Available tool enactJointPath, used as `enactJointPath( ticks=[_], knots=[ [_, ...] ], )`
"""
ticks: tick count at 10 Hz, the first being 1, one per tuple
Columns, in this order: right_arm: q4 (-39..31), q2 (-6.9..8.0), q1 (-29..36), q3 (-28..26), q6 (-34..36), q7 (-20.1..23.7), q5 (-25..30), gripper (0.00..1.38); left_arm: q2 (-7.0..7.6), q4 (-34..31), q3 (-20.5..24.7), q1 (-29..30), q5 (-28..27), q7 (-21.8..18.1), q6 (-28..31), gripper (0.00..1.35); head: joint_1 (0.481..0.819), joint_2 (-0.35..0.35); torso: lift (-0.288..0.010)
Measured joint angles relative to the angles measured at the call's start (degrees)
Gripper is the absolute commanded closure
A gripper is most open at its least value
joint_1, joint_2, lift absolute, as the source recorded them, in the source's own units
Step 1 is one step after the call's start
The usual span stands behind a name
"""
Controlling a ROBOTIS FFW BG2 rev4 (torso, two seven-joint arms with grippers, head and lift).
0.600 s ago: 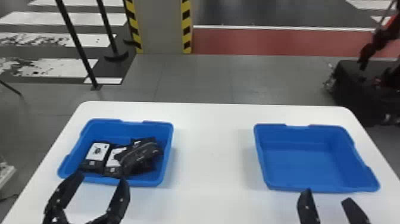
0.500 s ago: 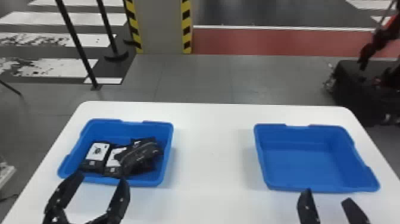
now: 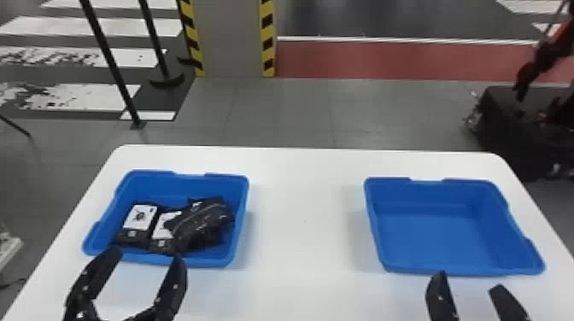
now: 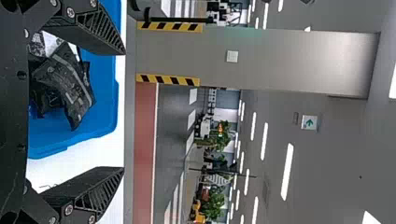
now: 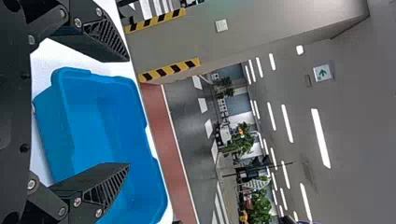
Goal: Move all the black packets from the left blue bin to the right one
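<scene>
My left gripper (image 3: 147, 256) stands open at the near edge of the left blue bin (image 3: 213, 261). Inside that bin lie several black packets (image 3: 200, 222), two with white labels facing up and a crumpled one on the right. My right gripper (image 3: 470, 281) is open just in front of the right blue bin (image 3: 431, 239), whose floor is bare. In the left wrist view, the left gripper (image 4: 125, 112) has its fingers wide apart, with a dark packet (image 4: 70, 84) beyond them. In the right wrist view, the right gripper (image 5: 130, 112) holds nothing, the right bin (image 5: 107, 130) beyond it.
Both bins rest on a white table (image 3: 303, 222) with a wide gap between them. Behind the table stand a grey pillar (image 3: 232, 38) with striped edges and thin black posts (image 3: 111, 59). A dark object (image 3: 508, 128) is on the floor at the right.
</scene>
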Motion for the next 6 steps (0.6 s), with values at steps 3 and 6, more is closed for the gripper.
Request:
enactJointPath(
  ticks=[3, 6],
  knots=[
    [0.09, 0.0, -0.14, 0.09, 0.0, 0.06, -0.07, 0.24, 0.1, 0.02, 0.18, -0.33, -0.35, -0.07, 1.2, 0.15, 0.695, 0.027, -0.11],
    [0.22, 0.0, -0.14, 0.13, 0.0, 0.24, -0.2, 0.24, 1.13, 0.16, 1.4, -2.62, -1.7, -1.68, 7.53, 0.15, 0.695, 0.03, -0.11]
  ],
)
